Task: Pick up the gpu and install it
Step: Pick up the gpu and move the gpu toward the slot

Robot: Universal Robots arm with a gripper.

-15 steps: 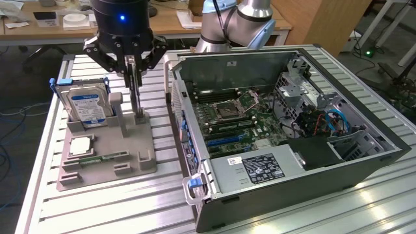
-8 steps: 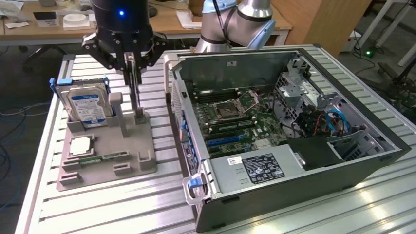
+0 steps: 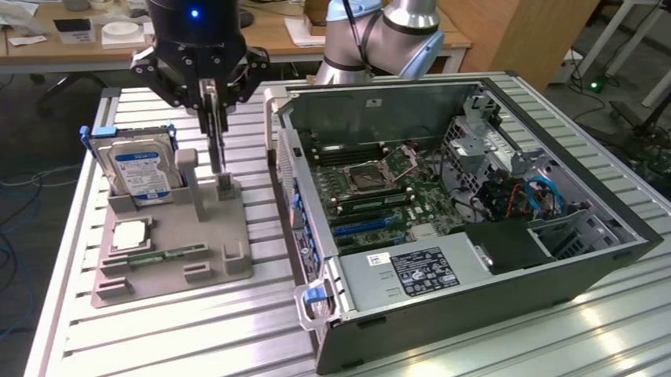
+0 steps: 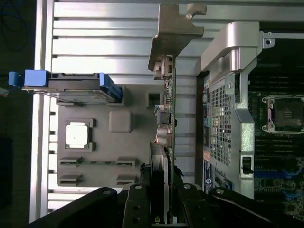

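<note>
The gpu (image 3: 218, 137) is held upright and edge-on, pinched between the jaws at one end with its silvery bracket (image 4: 176, 28) at the other, above the grey holder (image 3: 168, 228) on the slatted surface (image 3: 210, 330), between the hard drive (image 3: 141, 169) and the open computer case (image 3: 504, 306).

gripped end of gpu (image 4: 170, 109) hidden inside pincer (image 4: 162, 187), computer case (image 4: 228, 95) cut off by frame edge
</note>
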